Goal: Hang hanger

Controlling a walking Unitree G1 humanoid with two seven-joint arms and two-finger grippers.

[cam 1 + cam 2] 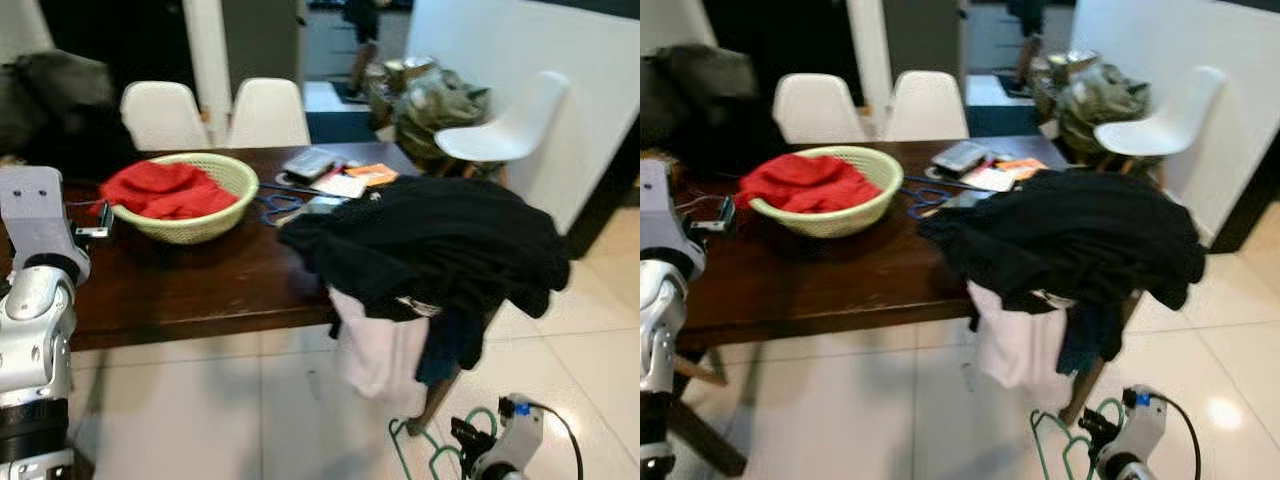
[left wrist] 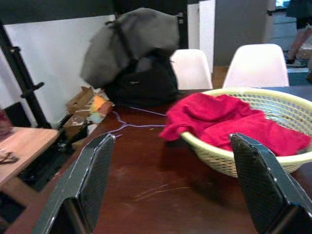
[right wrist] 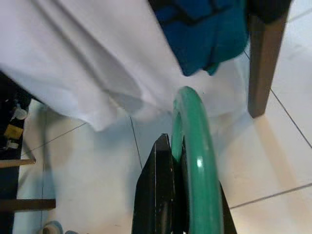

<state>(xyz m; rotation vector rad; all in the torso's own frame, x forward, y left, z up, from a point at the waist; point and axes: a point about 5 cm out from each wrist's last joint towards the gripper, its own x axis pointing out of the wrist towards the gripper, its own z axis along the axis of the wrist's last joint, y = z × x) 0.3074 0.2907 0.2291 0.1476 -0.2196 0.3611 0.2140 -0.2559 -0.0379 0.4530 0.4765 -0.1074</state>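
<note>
Dark wooden table (image 1: 190, 285) on pale floor tiles carries, left to right, a woven basket (image 1: 205, 215) of red cloth (image 1: 160, 188), scattered papers (image 1: 345, 180), and a black clothing pile (image 1: 430, 245) draped over its right end. Left gripper (image 2: 173, 183) hovers above the tabletop near the basket, fingers spread apart and holding nothing. Right gripper (image 3: 178, 195), low beside the table leg (image 3: 263, 58), is clamped on the green hanger (image 3: 195, 146), below the hanging white garment (image 1: 375, 350).
</note>
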